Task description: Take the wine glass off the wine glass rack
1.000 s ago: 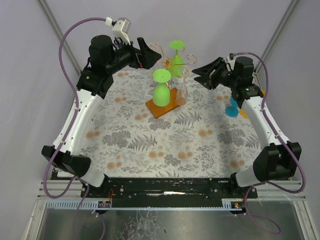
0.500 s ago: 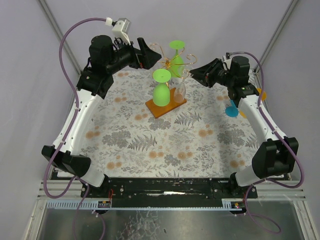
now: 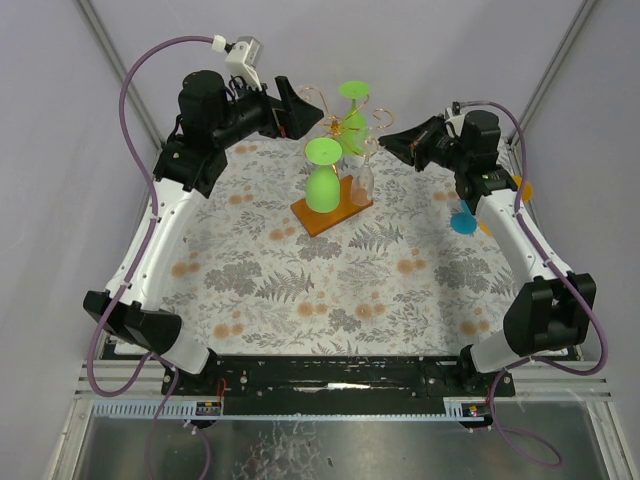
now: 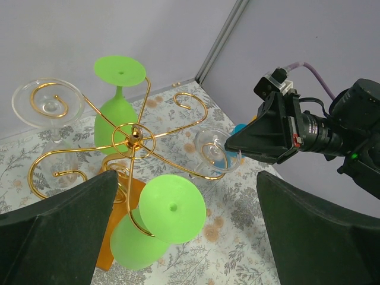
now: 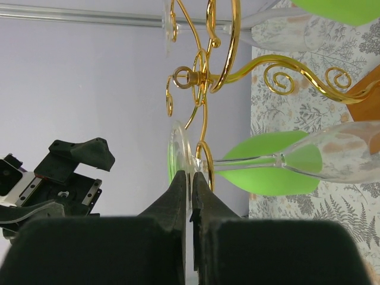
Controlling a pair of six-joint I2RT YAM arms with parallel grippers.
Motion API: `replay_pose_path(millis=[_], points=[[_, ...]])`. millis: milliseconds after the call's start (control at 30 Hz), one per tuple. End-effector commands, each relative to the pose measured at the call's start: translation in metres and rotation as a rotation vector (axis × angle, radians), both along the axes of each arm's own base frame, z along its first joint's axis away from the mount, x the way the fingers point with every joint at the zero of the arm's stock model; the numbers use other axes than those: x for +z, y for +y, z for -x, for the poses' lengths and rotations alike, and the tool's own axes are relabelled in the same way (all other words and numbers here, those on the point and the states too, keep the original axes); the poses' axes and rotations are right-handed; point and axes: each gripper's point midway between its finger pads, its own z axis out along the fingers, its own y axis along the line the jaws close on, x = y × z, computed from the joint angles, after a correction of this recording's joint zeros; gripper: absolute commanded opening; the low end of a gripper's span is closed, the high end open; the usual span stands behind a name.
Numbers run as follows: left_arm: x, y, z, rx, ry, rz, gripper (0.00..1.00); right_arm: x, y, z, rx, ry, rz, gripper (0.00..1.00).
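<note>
The wine glass rack [image 3: 345, 124] is gold scrolled wire on an orange base [image 3: 312, 219]. From its right arm a clear wine glass [image 3: 363, 186] hangs upside down. My right gripper [image 3: 386, 144] is shut on the rim of that glass's round foot [image 5: 177, 148]; the stem still sits in the gold loop [image 5: 205, 155]. In the left wrist view the same foot [image 4: 212, 151] meets the right gripper's tip [image 4: 233, 144]. My left gripper [image 3: 298, 106] stands wide open to the left of the rack, facing it, holding nothing.
Two green glasses [image 3: 322, 186] [image 3: 352, 118] and another clear glass [image 4: 47, 102] also hang on the rack. A blue object [image 3: 463, 221] with orange pieces lies at the right table edge by the right arm. Grey walls and slanted poles close the back.
The right gripper moved left to the rack and closed from open onto the clear glass's foot. The left arm has not moved.
</note>
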Motion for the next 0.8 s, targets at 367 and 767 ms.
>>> replay_pose_path(millis=[367,767], points=[[0.013,0.002,0.000,-0.010,-0.066,0.011,1.00,0.040,0.007,0.017,0.053,-0.098,-0.050,0.00],[0.012,0.000,0.004,-0.022,-0.058,0.021,1.00,0.043,0.006,0.032,0.067,-0.104,-0.041,0.00]])
